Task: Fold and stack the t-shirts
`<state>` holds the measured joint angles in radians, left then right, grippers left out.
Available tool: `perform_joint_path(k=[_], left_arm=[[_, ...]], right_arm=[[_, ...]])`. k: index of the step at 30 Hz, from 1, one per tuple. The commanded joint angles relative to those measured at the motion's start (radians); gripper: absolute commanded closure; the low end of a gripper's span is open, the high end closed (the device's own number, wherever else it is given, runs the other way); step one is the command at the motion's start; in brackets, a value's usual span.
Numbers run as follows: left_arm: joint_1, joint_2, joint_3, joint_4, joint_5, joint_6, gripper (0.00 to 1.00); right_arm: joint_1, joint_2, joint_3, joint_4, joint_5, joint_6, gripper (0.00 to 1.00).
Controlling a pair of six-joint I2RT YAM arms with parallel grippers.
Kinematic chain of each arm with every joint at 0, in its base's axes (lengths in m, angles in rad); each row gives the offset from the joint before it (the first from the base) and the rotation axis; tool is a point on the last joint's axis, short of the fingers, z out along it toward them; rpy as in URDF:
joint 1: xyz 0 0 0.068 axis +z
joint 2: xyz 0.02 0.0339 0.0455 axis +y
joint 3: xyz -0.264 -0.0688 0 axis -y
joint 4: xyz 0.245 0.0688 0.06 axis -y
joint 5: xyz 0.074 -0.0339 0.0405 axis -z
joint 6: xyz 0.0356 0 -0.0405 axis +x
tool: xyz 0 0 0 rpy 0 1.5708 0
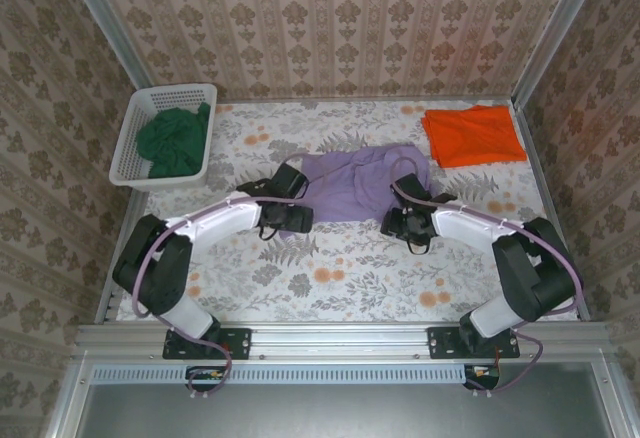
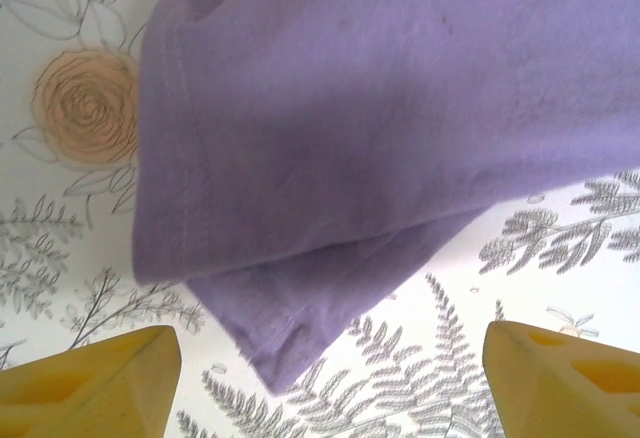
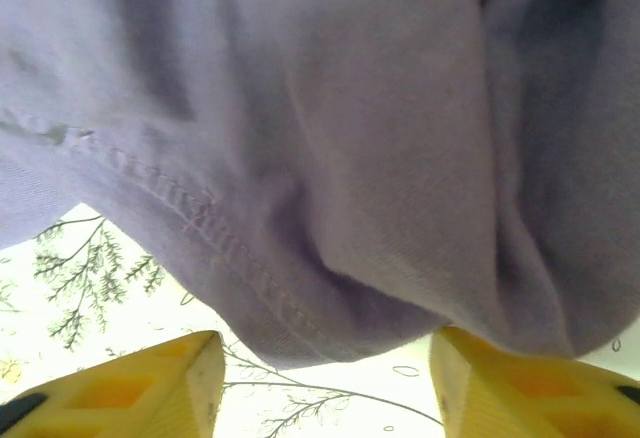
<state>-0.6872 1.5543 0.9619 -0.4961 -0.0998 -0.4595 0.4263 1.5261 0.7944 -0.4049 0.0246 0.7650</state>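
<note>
lilac-purple t-shirt (image 2: pixel 380 108) just ahead of the left gripper (image 2: pixel 330 393), plain, hem stitching in the same tone. same lilac, greyer in the folds, just ahead of the right gripper (image 3: pixel 320 398). yellow fingertips (image 2: pixel 95 383) on both. under the tips, white tablecloth (image 2: pixel 560 258) printed with grey ferns and peach-orange roses. bright orange t-shirt (image 1: pixel 474 135) well beyond the right gripper, plain. dark green t-shirt (image 1: pixel 172 141) beyond and left of the left gripper, in a white lattice basket (image 1: pixel 128 158). white arms (image 1: pixel 215 220) with black joints. beige wallpaper (image 1: pixel 330 18), brown damask motifs in stripes.
</note>
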Motion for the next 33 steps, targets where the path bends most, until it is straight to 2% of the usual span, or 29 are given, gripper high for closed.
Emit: perform_joint_path(k=[1,6,11,13,16,22,28,33], left_arm=[[-0.009,-0.068,-0.074,0.004,-0.029,-0.028,0.24],[-0.010,-0.048,-0.127,0.044,0.005,-0.029,0.31],[-0.010,0.033,-0.111,0.096,0.017,-0.016,0.42],[-0.010,0.079,-0.083,0.087,0.009,-0.004,0.49],[-0.010,0.111,-0.076,0.088,-0.017,0.001,0.61],[-0.004,0.106,-0.079,0.101,-0.034,0.009,1.00],[-0.003,0.001,-0.097,0.105,-0.075,0.003,1.00],[-0.007,-0.207,-0.124,0.112,-0.096,-0.019,1.00]], right_arm=[[-0.001,0.035,0.038,-0.040,0.067,0.011,0.47],[0.000,0.074,0.051,-0.032,0.083,0.007,0.53],[0.001,0.095,0.050,-0.025,0.104,-0.003,0.70],[0.001,0.088,0.041,-0.021,0.108,-0.002,0.80],[0.000,0.060,0.032,-0.026,0.113,-0.005,0.89],[0.001,-0.035,0.020,-0.044,0.098,-0.026,0.99],[-0.005,-0.231,0.018,-0.085,0.107,-0.046,1.00],[-0.031,-0.400,0.101,-0.195,0.115,-0.078,1.00]])
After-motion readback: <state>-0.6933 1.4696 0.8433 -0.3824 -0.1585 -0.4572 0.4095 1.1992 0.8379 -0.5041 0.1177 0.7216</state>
